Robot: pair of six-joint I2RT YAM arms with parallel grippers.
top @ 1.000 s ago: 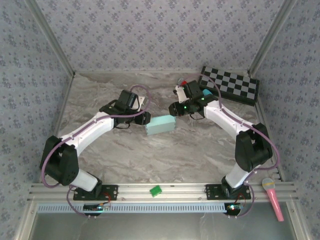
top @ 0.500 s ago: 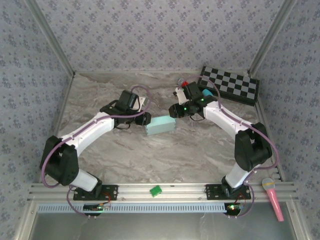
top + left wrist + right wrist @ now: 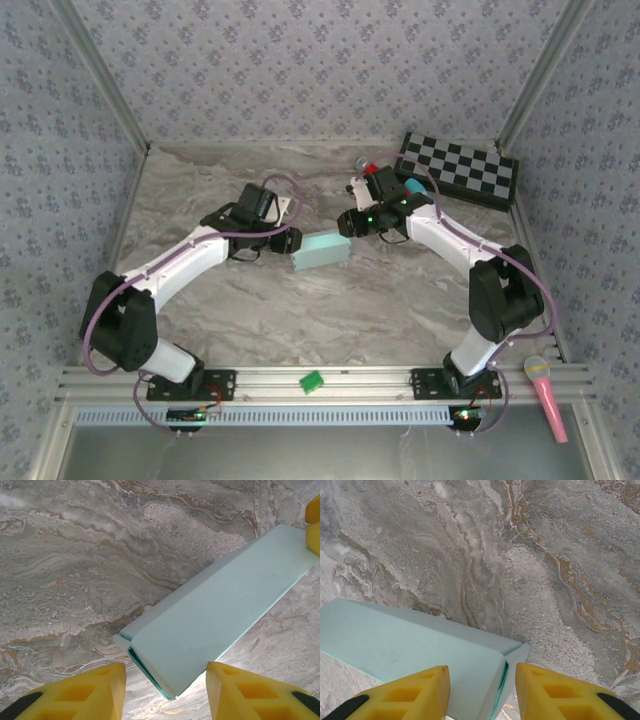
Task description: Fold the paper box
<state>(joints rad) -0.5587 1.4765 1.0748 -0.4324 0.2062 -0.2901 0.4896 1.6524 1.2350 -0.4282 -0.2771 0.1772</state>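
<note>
We see the paper box point(image 3: 321, 250) near the worktop point(image 3: 300, 310) middle, its ends below the parted jaws of left tool point(image 3: 291, 240) and right tool point(image 3: 346, 222).

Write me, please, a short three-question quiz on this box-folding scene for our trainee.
1. True or false: the pale sky-blue card box lies as a flat, unfolded sheet.
2. What lies at the far right corner of the marble table? A) black-and-grey chequered board B) green block C) pink microphone
3. Fill in: the left hand and right hand sit at opposite ends of the box, each ____ (open/shut).
Key: 1 false; 2 A; 3 open.
</note>
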